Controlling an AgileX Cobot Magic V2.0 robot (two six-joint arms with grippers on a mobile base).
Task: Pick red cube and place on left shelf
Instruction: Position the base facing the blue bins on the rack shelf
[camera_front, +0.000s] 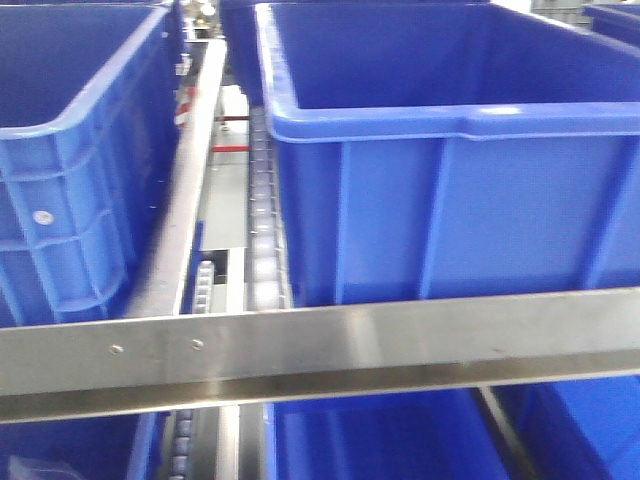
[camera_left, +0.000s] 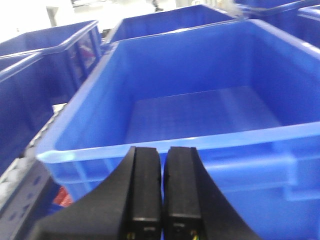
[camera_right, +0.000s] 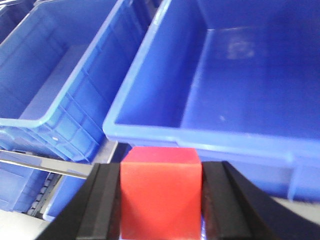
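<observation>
Steel racking filled the view: the left shelf (camera_front: 330, 350) carried dark-blue crates (camera_front: 470, 210) on white roller tracks (camera_front: 262, 215). The red cube (camera_right: 161, 192) sat clamped between the fingers of the right gripper (camera_right: 162, 210), pinched on two flat opposite faces, just short of a crate's near rim. It looked rigid, light and smooth-sided, so that side hold suited it. The left gripper (camera_left: 164, 192) had its fingers pressed together on nothing. The crate's near wall would likely block a low approach.

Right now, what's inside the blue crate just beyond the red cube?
Nothing shows inside the crate; its floor looks bare. Its near wall hides the closest floor strip. The red cube is outside.
</observation>
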